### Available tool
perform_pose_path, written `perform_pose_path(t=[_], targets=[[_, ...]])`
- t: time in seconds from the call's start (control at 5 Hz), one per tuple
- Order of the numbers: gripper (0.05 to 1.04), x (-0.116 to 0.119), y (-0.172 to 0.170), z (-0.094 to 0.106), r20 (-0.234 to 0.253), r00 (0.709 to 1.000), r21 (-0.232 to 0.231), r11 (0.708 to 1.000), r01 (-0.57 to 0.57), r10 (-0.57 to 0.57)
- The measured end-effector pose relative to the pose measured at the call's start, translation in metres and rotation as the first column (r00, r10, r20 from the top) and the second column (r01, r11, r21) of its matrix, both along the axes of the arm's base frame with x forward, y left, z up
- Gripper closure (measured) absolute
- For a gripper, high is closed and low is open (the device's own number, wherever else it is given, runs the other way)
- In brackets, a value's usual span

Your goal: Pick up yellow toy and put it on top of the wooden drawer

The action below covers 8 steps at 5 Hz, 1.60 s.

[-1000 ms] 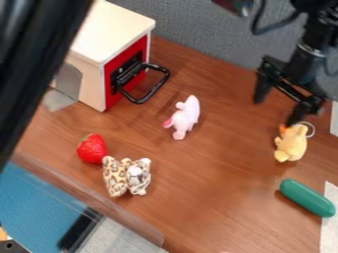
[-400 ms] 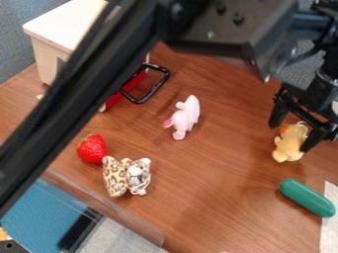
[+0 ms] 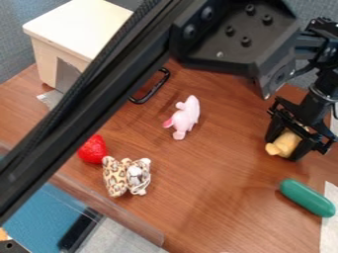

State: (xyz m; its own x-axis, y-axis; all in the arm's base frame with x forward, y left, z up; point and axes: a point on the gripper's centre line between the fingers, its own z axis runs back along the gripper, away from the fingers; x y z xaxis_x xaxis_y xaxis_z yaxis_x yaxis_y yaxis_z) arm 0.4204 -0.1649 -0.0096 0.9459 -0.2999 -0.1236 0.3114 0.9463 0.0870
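- The black two-finger end effector (image 3: 282, 149) points down at the right of the brown wood-grain bench (image 3: 204, 197), with one finger on each side of the small pale-yellow plush toy (image 3: 286, 142). It looks clamped on the toy, which fills the space between the fingers; how firm the squeeze is, I cannot tell.
- That straddling hold makes sense: a soft, rounded body gives no handle, so pressing its two sides should secure it for lifting.
- The toy is at bench level or barely above it; contact underneath cannot be made out.
- The destination, the flat cream top of the wooden drawer box (image 3: 78, 25), is at the upper left, well apart from the toy. The lift should therefore clear the black metal loop handle (image 3: 157, 89) and the pink plush animal (image 3: 186, 116) along the way.
- The smooth green capsule-shaped object (image 3: 307, 198) is near the toy, towards the lower right, so a straight upward lift seems safer than a sideways drag.
- The toy looks matt and softly stuffed, with a stubby, paler bulge at its lower left, probably a foot.
- It appears tilted, its upper part hidden by the end effector; its face cannot be seen. It will probably give a little under pressure.
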Motion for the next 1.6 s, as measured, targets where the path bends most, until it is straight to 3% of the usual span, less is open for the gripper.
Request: perform_pose_path(t=[0.2, 0.4, 0.6, 1.0, 1.2, 1.4, 1.6], targets=[[0.66, -0.001, 0.004, 0.004, 0.013, 1.0, 0.017, 1.0, 0.012, -0.013], [0.762, 0.003, 0.021, 0.049, 0.105, 0.994, -0.012, 1.0, -0.01, 0.011], [0.783, 0.004, 0.058, 0.097, 0.157, 0.985, -0.031, 0.998, -0.06, 0.064], [0.792, -0.013, 0.134, 0.147, 0.184, 0.969, -0.048, 0.986, -0.159, 0.165], [0.793, -0.031, 0.189, 0.169, 0.22, 0.941, -0.044, 0.966, -0.254, 0.257], [0.793, -0.053, 0.221, 0.173, 0.232, 0.924, -0.068, 0.953, -0.297, 0.304], [0.793, -0.066, 0.256, 0.166, 0.217, 0.905, -0.054, 0.93, -0.362, 0.365]])
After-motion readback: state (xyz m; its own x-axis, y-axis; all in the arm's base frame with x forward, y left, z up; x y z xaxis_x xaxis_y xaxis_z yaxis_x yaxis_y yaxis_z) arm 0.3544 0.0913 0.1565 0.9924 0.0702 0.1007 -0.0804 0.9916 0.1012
